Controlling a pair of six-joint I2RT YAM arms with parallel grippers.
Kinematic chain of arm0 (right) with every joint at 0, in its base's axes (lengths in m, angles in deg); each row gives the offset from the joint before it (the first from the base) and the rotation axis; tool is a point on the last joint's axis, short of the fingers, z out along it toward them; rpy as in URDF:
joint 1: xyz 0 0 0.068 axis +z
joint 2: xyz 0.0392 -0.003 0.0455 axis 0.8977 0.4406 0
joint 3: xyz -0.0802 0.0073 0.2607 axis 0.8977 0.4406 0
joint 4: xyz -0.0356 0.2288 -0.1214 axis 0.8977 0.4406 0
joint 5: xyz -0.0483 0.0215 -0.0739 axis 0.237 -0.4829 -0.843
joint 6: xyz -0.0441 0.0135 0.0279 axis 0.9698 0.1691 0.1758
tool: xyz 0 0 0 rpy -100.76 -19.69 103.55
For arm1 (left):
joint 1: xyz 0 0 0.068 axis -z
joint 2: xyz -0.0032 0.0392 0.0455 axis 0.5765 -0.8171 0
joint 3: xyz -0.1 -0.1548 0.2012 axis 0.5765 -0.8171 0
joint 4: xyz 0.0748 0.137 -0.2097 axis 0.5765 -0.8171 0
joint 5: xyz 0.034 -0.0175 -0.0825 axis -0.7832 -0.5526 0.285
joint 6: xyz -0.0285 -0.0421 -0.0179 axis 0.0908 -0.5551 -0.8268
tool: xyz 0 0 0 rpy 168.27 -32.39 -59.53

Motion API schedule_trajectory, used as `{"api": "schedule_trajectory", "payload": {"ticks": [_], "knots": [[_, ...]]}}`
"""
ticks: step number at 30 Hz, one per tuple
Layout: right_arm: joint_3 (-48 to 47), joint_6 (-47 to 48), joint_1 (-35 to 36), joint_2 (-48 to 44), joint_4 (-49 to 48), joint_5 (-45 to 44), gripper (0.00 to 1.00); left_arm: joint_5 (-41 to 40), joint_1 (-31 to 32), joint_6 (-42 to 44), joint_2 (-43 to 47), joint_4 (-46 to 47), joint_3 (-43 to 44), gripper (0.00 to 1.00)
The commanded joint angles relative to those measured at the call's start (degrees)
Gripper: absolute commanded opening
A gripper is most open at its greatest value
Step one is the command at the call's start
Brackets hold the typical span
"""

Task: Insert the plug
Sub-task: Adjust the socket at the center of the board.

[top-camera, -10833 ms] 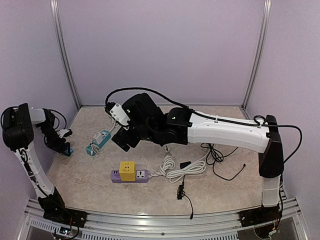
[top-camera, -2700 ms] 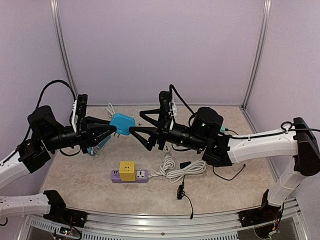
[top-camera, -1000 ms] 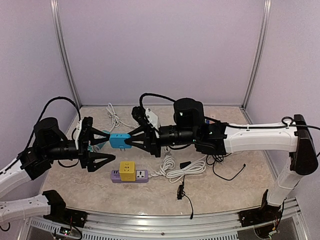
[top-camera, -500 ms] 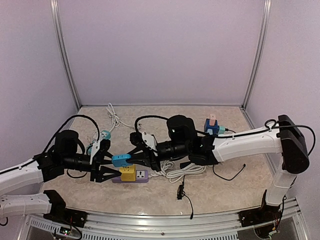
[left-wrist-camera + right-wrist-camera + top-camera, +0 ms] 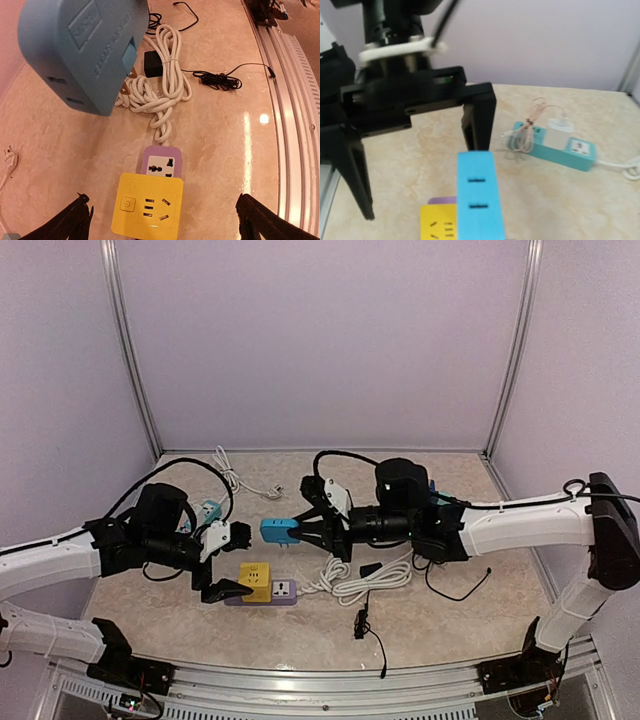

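The plug is a blue block (image 5: pixel 278 530) held in the air, with my right gripper (image 5: pixel 303 532) shut on its right end. In the right wrist view the blue plug (image 5: pixel 477 200) fills the lower middle, showing two slots. Below it and to the left, a yellow socket cube (image 5: pixel 255 581) sits on a purple power strip (image 5: pixel 284 590). My left gripper (image 5: pixel 231 562) is open wide just left of the cube. The left wrist view looks down on the yellow cube (image 5: pixel 150 202), between the left gripper (image 5: pixel 163 198) jaws, with the blue plug (image 5: pixel 85 50) hanging at the upper left.
A coiled white cable (image 5: pixel 352 580) runs right from the purple strip. A black adapter (image 5: pixel 368 568) and thin black lead (image 5: pixel 362 625) lie near it. A teal power strip (image 5: pixel 560 147) carrying a white charger (image 5: pixel 561 131) lies behind the left arm. The metal rail (image 5: pixel 295 100) borders the near edge.
My right gripper has carried the blue plug up and to the right, out from between the left fingers. The left gripper has spread wider and shifted right toward the yellow cube.
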Motion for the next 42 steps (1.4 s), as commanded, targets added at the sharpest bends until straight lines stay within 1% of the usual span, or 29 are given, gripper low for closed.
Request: {"api": "schedule_trajectory", "payload": {"ticks": [1,3,6,13,15,16,18,21,23,25,29,32,35,37,38,39,41,42], "knots": [[5.2,-0.3,-0.2,-5.7,-0.4,-5.8,0.0,-4.0,-0.2,24.8,-4.9,-21.2,7.6,0.99],[7.2,-0.3,-0.2,-7.4,-1.4,-6.7,0.0,-4.9,-0.7,24.9,-8.7,-21.2,9.2,0.99],[9.0,0.1,-0.4,-9.1,-1.2,-7.1,0.0,-6.9,-0.7,21.4,-12.5,-17.0,10.6,0.99],[13.8,1.0,-0.8,-14.9,-0.4,-9.5,0.0,-8.6,0.2,19.9,-19.6,-16.3,13.2,0.98],[15.6,1.0,-1.1,-16.5,-1.3,-10.1,0.0,-9.2,1.0,19.9,-20.7,-15.8,13.6,0.92],[16.5,0.9,-1.2,-17.1,-2.0,-10.3,0.0,-9.3,1.5,19.7,-21.0,-15.8,13.6,0.87],[17.5,0.9,-1.5,-17.8,-2.5,-10.6,0.0,-9.0,2.3,19.2,-21.7,-15.9,13.6,0.76],[17.9,1.1,-1.7,-18.4,-1.9,-10.7,0.0,-8.4,3.8,17.5,-22.4,-15.2,14.1,0.57],[18.1,1.2,-1.9,-18.9,-1.7,-10.7,0.0,-7.8,5.2,16.4,-22.9,-14.5,14.6,0.49],[18.6,1.3,-2.0,-19.4,-1.8,-11.0,0.0,-7.2,7.0,14.0,-23.3,-12.9,14.9,0.45],[19.7,1.3,-2.1,-21.3,-2.1,-12.2,0.0,-5.3,9.1,5.7,-24.6,-6.2,14.3,0.43],[20.5,1.2,-2.1,-22.7,-1.5,-12.7,0.0,-3.2,9.8,1.1,-25.9,-1.7,13.7,0.43],[21.0,0.9,-2.1,-23.8,-0.4,-13.0,0.0,-2.9,10.1,0.9,-26.9,2.5,12.8,0.46],[21.3,0.5,-2.1,-24.3,-0.1,-12.8,0.0,-4.4,10.1,1.5,-27.2,4.3,12.7,0.6],[21.4,0.3,-2.1,-24.3,-0.1,-12.4,0.0,-4.7,9.9,2.5,-27.1,4.7,12.6,0.75],[21.5,0.3,-2.1,-24.1,-0.1,-11.8,0.0,-4.6,9.6,3.6,-26.7,4.8,12.6,0.88],[21.4,0.2,-2.1,-23.1,-0.5,-10.1,0.0,-4.4,9.1,4.7,-24.7,5.2,12.3,0.97],[21.3,0.1,-2.1,-22.4,-0.9,-9.2,0.0,-5.0,8.9,4.7,-23.4,5.4,12.3,0.98]]}}
